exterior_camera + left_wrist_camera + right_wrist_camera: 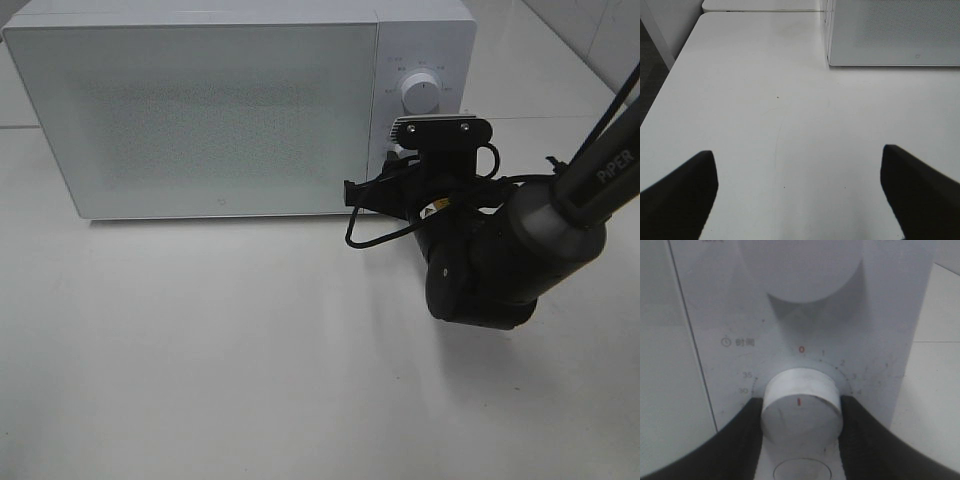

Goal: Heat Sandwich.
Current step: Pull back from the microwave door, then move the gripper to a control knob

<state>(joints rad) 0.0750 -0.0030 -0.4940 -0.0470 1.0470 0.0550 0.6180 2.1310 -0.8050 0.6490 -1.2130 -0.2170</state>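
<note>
The sandwich is out of view. The white microwave [200, 110] stands at the back of the table with its door closed. In the right wrist view my right gripper [801, 415] is shut on the lower timer knob [800, 385]. Its black fingers [747, 430] press against both sides of the knob, and the knob's red mark points up toward the red 0. From above, the right arm [480, 260] reaches in to the control panel and hides that knob. My left gripper [800, 190] is open over bare white table, with nothing between its fingers.
A second, larger knob [420, 95] sits above the timer knob on the panel. A round button [802, 472] lies below it. The white table [250, 360] spreads out in front of the microwave. Its left edge [670, 85] shows in the left wrist view.
</note>
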